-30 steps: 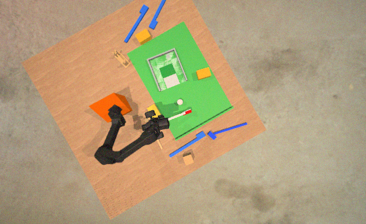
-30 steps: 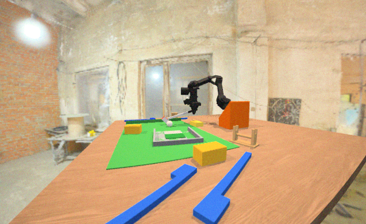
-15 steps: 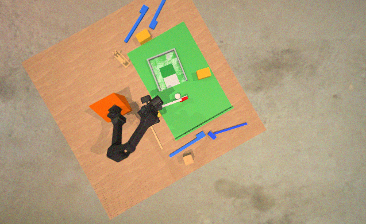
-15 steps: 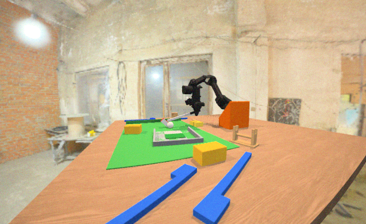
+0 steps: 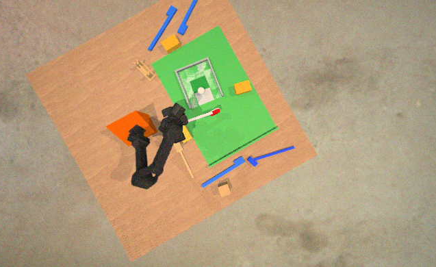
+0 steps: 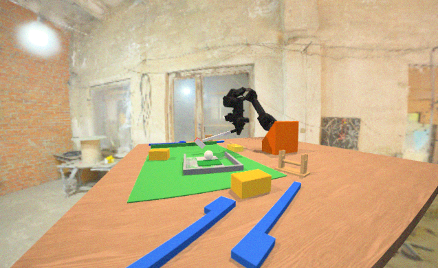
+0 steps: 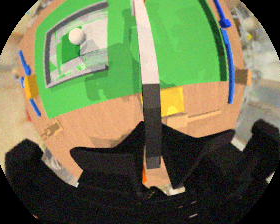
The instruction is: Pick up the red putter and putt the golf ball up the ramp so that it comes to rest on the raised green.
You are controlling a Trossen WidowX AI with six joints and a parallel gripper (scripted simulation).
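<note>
My gripper [image 5: 185,119] [image 6: 238,131] [image 7: 148,123] is shut on the dark handle of the red putter. The putter's pale shaft [image 5: 200,116] [image 6: 218,135] [image 7: 147,55] slants out over the green mat [image 5: 241,120] [image 6: 159,185] [image 7: 183,50] to its red and white head [image 5: 215,112] [image 6: 199,142], just outside the open end of the grey-walled frame [image 5: 215,77] [image 6: 214,170] [image 7: 47,55]. The white golf ball [image 5: 201,90] [image 6: 208,155] [image 7: 76,36] is inside the frame, where the pale ramp [image 5: 205,98] meets the dark green square [image 5: 197,82] [image 6: 209,163] [image 7: 67,54]. The putter head is clear of the ball.
Yellow blocks [image 5: 242,87] [image 6: 250,183] [image 7: 172,101] stand on and beside the mat. Blue clubs [image 5: 162,29] [image 6: 273,220] lie beyond its ends. An orange wedge [image 5: 124,124] [image 6: 285,137] stands near the arm. A small wooden rack [image 5: 145,70] [image 6: 293,163] stands beside the mat.
</note>
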